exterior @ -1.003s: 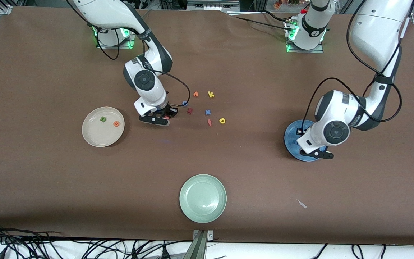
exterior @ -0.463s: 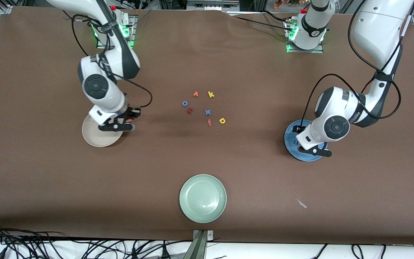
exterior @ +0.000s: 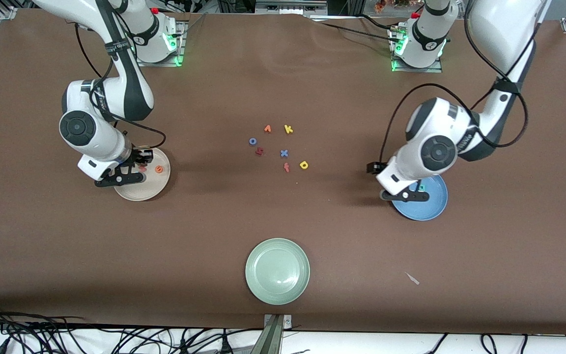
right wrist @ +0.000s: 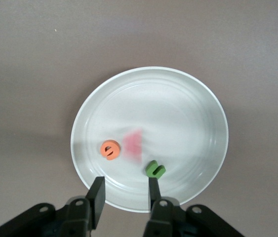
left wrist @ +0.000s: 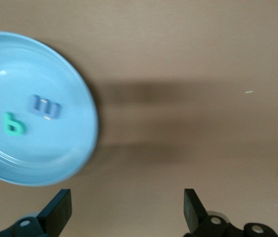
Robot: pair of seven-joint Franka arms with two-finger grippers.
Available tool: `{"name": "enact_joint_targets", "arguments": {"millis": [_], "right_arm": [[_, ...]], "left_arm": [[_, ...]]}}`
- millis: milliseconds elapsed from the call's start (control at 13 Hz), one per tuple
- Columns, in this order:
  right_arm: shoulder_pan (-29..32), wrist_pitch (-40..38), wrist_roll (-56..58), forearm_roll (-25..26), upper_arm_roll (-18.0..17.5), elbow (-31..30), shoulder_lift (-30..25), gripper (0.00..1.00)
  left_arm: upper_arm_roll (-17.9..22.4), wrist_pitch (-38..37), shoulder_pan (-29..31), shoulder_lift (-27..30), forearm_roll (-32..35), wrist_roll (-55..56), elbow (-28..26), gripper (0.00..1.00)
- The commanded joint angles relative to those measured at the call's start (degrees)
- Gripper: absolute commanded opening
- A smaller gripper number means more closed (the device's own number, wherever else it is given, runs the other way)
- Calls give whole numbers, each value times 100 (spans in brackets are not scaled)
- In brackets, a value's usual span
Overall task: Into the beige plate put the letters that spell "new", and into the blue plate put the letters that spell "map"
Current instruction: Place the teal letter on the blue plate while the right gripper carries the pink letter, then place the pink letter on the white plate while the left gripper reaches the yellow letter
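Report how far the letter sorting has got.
Done: the green n and orange e lie in the beige plate, and the blue m and teal p in the blue plate.

In hand: the right gripper hangs over the beige plate, fingers parted, and the salmon-red w shows as a blur in it.

Left: the yellow a lies on the table; the open left gripper holds nothing.

The table (exterior: pixel 312 221) wears a matt brown paper-like sheet. The blue plate (exterior: pixel 433 204), beige plate (right wrist: pixel 188 98) and green plate (exterior: pixel 277 270) look smooth and glossy; arm shells (exterior: pixel 425 142) glossy white plastic.
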State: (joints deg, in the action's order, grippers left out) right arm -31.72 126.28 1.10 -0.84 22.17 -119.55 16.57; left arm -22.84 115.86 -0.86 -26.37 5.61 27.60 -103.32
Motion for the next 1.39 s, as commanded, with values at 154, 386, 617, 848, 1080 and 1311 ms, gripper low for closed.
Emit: {"name": "enact_joint_targets", "arguments": {"millis": [154, 386, 617, 848, 1080, 1311], "right_arm": [[-45, -42, 100, -48, 50, -103, -215, 64], [-45, -59, 92, -48, 50, -77, -224, 71], [-45, -234, 66, -56, 59, 185, -259, 87], [34, -1225, 39, -65, 68, 1220, -136, 99], [139, -2235, 57, -441, 68, 2476, 223, 100], [341, -3126, 57, -513, 68, 3402, 365, 100]], "left_arm": [[-10, 594, -686, -473, -315, 1665, 233, 100], [-10, 1419, -1205, -877, -315, 2852, 233, 100], [-1, 2062, -1636, -1176, -315, 3635, 233, 100], [-1, 2073, -1786, -1265, -254, 3858, 154, 75], [8, 2458, -1804, -1458, -245, 3849, 145, 70], [8, 2494, -1804, -1502, -236, 3849, 154, 67]]}}
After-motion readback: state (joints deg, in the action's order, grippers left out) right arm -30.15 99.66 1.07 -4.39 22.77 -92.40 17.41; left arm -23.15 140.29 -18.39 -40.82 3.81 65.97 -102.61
